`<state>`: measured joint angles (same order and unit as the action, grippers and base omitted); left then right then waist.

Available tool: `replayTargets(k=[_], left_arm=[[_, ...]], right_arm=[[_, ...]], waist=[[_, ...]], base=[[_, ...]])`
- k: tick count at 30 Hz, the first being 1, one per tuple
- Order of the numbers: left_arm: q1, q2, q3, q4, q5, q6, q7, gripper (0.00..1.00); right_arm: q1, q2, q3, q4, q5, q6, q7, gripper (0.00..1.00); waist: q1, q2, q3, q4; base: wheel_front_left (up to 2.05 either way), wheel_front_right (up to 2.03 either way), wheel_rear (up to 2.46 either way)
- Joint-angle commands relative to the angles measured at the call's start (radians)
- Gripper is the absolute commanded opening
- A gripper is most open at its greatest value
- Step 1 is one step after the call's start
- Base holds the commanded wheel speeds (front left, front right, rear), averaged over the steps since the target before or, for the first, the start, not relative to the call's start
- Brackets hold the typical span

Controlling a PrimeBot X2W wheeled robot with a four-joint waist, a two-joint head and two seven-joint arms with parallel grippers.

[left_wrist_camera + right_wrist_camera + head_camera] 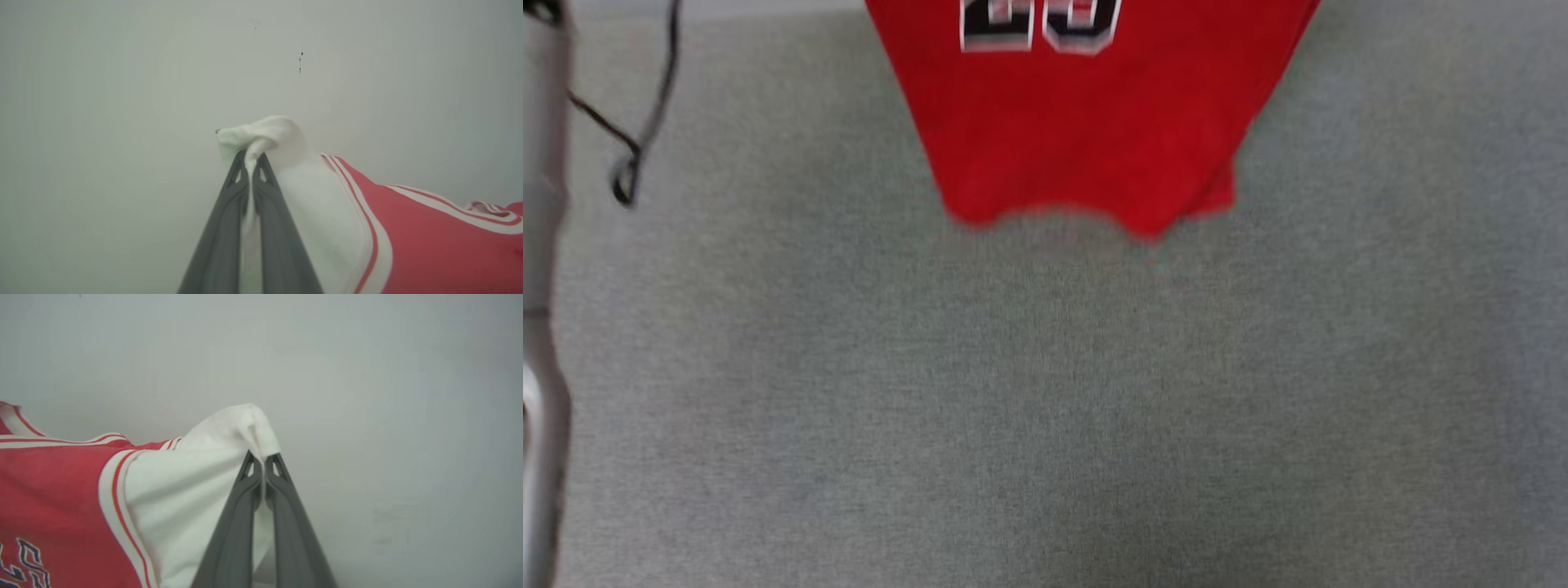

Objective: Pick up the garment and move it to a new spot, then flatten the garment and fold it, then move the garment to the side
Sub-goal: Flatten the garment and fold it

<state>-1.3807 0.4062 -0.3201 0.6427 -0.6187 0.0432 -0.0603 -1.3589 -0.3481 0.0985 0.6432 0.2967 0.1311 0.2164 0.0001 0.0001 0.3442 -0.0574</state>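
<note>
The garment (1086,139) is a red jersey with black, white-outlined numbers; it hangs down from the top of the head view, its hem free above the grey surface. In the left wrist view my left gripper (252,157) is shut on a bunched white part of the garment (429,245), with striped trim and red cloth stretching off to the right. In the right wrist view my right gripper (263,457) is shut on another white fold of the garment (53,498), whose red body and lettering spread to the left.
A grey fabric-covered surface (1045,425) lies under the hanging hem. My pale left arm (541,327) with a black cable (637,139) shows along the left edge. Both wrist views look toward a plain pale wall (122,81).
</note>
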Motion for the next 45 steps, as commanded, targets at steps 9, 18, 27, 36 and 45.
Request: replayTargets(k=[9, 18, 27, 36, 45], left_arm=[[-0.222, 0.016, 0.024, 0.066, 0.024, -0.026, -0.101, 0.00], [-0.213, 0.001, 0.020, 0.070, 0.008, -0.023, -0.112, 0.00], [-0.098, -0.034, 0.017, 0.095, -0.031, -0.039, -0.126, 0.00], [0.248, -0.044, 0.048, 0.069, -0.110, -0.091, -0.181, 0.00], [0.694, -0.061, 0.068, -0.054, -0.154, -0.085, -0.200, 0.00]], right_arm=[[-0.250, -0.020, 0.041, 0.047, -0.027, -0.001, -0.120, 0.00], [-0.311, -0.014, 0.128, 0.100, 0.015, -0.001, -0.165, 0.00], [-0.218, 0.026, 0.184, 0.155, 0.075, -0.001, -0.187, 0.00], [0.110, -0.015, 0.294, 0.091, 0.205, -0.001, -0.238, 0.00], [0.556, -0.086, 0.309, -0.067, 0.297, -0.001, -0.221, 0.00]], waist=[[-0.0001, -0.0001, 0.184, -0.023], [-0.0001, -0.0001, 0.270, -0.011], [-0.0001, -0.0001, 0.299, 0.002], [-0.0001, -0.0001, 0.140, 0.007], [-0.0001, -0.0001, -0.074, 0.024]], base=[[0.00, 0.00, 0.00], [0.00, 0.00, 0.00], [0.00, 0.00, 0.00], [0.00, 0.00, 0.00], [0.00, 0.00, 0.00]])
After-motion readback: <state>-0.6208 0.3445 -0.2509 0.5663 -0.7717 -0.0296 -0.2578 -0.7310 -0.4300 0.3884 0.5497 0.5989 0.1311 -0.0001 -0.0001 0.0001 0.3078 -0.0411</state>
